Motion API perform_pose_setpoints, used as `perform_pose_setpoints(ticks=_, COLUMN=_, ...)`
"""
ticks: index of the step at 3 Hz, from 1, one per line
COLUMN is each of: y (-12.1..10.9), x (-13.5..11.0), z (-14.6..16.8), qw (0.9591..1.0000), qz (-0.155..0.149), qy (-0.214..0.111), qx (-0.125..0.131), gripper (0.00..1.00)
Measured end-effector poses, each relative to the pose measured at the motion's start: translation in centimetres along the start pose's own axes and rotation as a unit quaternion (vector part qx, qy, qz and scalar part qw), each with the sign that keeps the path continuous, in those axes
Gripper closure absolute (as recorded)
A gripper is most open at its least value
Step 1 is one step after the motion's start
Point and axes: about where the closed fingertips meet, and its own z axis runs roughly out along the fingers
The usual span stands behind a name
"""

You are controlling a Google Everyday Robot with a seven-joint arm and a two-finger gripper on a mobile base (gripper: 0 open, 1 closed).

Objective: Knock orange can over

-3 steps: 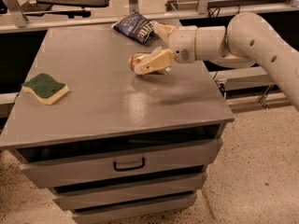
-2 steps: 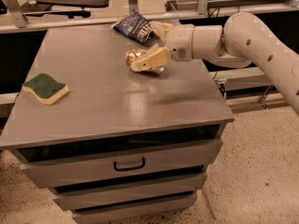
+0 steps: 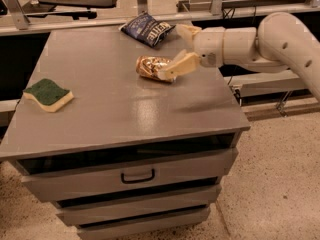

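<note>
Only one camera view here, so this was all I had to go on. The gripper [image 3: 171, 52] sat over the back right part of the cabinet [image 3: 125, 119] top, reaching in from the right on the white arm [image 3: 260, 44]. Its two cream fingers [image 3: 179, 65] were clearly spread apart, with nothing clamped between them.

The can [image 3: 151, 67] was down on its side on the top, just off the tip of the nearer finger. That finger lay across the can's right end and looked to be touching it. The other finger was further back, well clear of the can, with bare grey top showing in the gap.

The bag [image 3: 146, 29] lay flat just past the far finger's tip, near the back edge. It was close to the gripper, but I couldn't tell if they were touching.

The sponge [image 3: 48, 94], green side up, was way off on the far side of the can from the gripper, near the left edge and well apart from everything else.

Below and nearer the camera than the gripper, the top drawer's handle [image 3: 137, 175] faced front.
</note>
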Motion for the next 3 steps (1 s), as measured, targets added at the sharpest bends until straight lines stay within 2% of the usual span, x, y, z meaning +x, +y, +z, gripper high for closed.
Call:
perform_pose_setpoints(ticks=1, y=-1.2, x=1.6, z=-5.2, qw=0.9989, qz=-0.031, qy=0.035, qx=0.008, gripper=0.0)
perform_pose_setpoints(ticks=2, y=-2.1, x=2.4, z=-10.2, qw=0.9959, qz=-0.06, qy=0.067, qx=0.012, gripper=0.0)
perform_pose_setpoints(ticks=3, y=-1.9, x=2.3, z=-10.1, qw=0.9958, qz=-0.061, qy=0.067, qx=0.006, gripper=0.0)
